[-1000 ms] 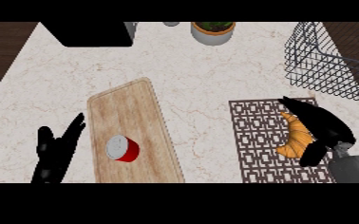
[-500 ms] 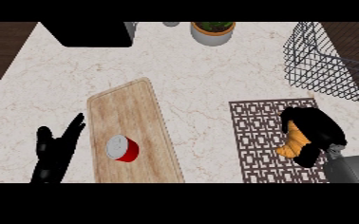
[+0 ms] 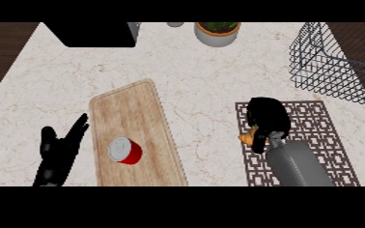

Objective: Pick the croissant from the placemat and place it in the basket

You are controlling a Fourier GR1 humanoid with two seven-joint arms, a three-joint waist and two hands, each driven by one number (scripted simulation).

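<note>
Cup (image 3: 125, 150) on the board's (image 3: 132, 108) near end; left hand (image 3: 57, 154) at the board's 8 o'clock, mat (image 3: 317, 121) at its 3. Croissant (image 3: 246, 138) at the mat's left edge, under the right hand (image 3: 267, 117). Basket (image 3: 321, 72) at the mat's 1 o'clock, pot (image 3: 217, 33) at 11.

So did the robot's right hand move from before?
Yes. The right hand moved left over the placemat, away from the basket and nearer the cutting board, curled round the croissant.

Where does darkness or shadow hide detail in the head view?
Head view: light is even, with no glare on the counter; the black right robot hand shows as one dark shape, covering the croissant except an orange tip.
</note>
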